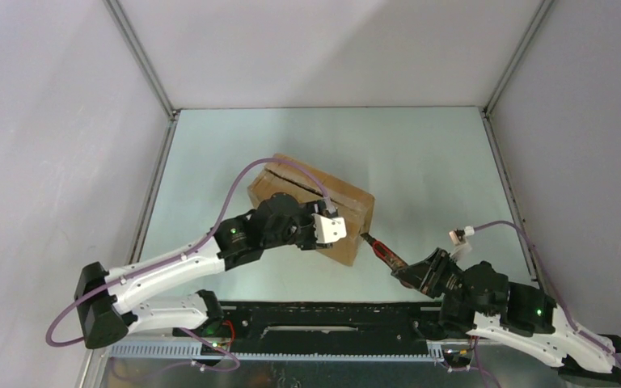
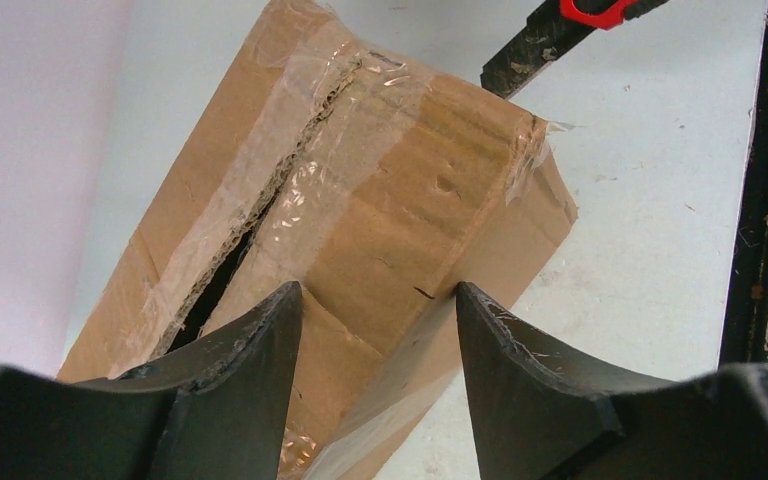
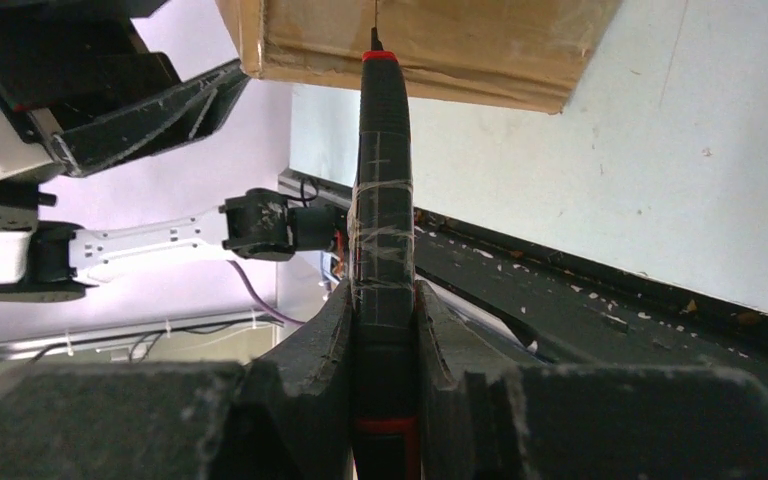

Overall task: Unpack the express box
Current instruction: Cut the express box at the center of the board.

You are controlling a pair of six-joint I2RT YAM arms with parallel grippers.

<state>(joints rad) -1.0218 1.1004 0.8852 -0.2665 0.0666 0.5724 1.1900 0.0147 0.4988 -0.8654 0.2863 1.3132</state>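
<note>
Touching express box end, seemingly: right tool's knife.

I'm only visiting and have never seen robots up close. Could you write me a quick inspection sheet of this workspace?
Surface: pale tabletop, a few small specks.
Job's things: express box, brown cardboard, clear tape on top, a dark slit open along the seam.
Clutter: nothing seen.
Grippers: left gripper open, poised over the box's near end; right gripper shut on a black and red knife, its blade pointed at the box's side.
Cables: purple cable loops above the left arm, another by the right arm.
Surroundings: plain walls, metal frame posts, black rail at the near edge.
</note>
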